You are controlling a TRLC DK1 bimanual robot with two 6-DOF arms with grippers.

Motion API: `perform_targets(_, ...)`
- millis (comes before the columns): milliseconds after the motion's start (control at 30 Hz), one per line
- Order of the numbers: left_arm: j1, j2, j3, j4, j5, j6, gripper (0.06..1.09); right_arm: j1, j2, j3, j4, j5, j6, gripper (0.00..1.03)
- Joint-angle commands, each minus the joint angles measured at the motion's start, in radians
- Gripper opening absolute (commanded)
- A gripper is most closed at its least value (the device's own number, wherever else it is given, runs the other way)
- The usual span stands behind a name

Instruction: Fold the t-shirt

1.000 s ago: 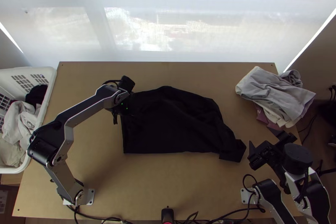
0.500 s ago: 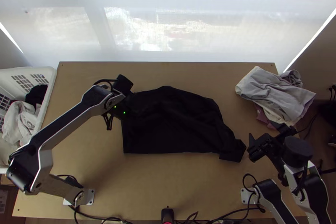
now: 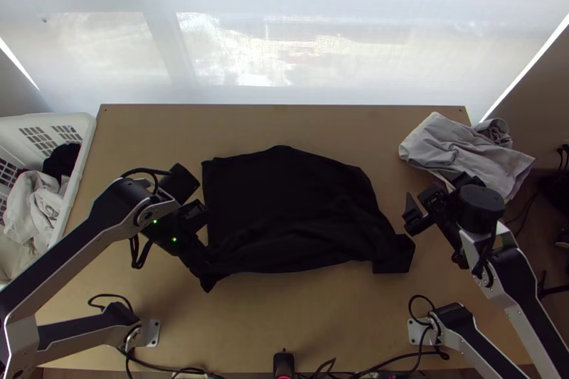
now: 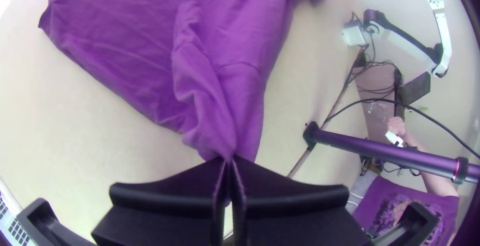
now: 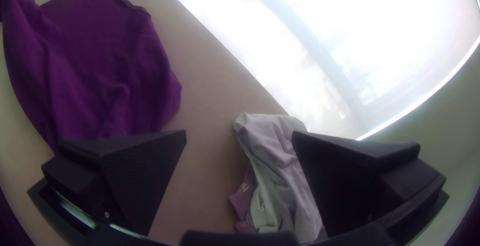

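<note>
Since the last frame, the left arm [image 3: 67, 258] has swung its jaws from the side edge of the dark t-shirt [image 3: 291, 201] down past its near corner, drawing a gathered strip of cloth along. Its jaws are pressed closed on the tip of that strip, and creases run from them up into the garment. Meanwhile the right arm [image 3: 516, 272] has shifted its jaws a little farther from the near edge of the surface [image 3: 299, 315]; they stand wide apart with nothing between them, just beside the shirt's small squared end [image 3: 393, 258].

What was a fairly straight near edge now bows outward, dipping towards the left jaws, while the far edge lies where it did. The shirt spreads between the two pairs of jaws, uneven and not yet a tidy fold. Beyond the right jaws sit the grey clothes [image 3: 462, 155].

This looks like an early fold or straightening pull. Next, the held part probably needs laying flat before release; pulling farther could drag the whole shirt askew or bunch it.
</note>
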Motion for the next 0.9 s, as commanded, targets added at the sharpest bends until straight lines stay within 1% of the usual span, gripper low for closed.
perform_targets(0,-0.007,-0.049,-0.030,-0.036,0.026,0.009,0.09,0.050,0.200,0.082,0.051,-0.008,0.091,0.98)
perform_targets(200,-0.009,-0.036,-0.027,-0.033,0.031,-0.002,0.09,0.170,0.309,0.098,0.043,-0.022,0.153,0.98)
perform_targets(367,-0.007,-0.029,-0.027,-0.030,0.031,-0.011,0.09,0.238,0.412,0.106,0.048,-0.064,0.179,0.98)
perform_targets(533,-0.006,-0.021,-0.021,-0.027,0.031,-0.019,0.09,0.264,0.532,0.117,0.068,-0.102,0.211,0.98)
perform_targets(867,-0.006,-0.010,-0.010,-0.027,0.031,-0.022,0.09,0.281,0.736,0.144,0.155,-0.130,0.231,0.96)
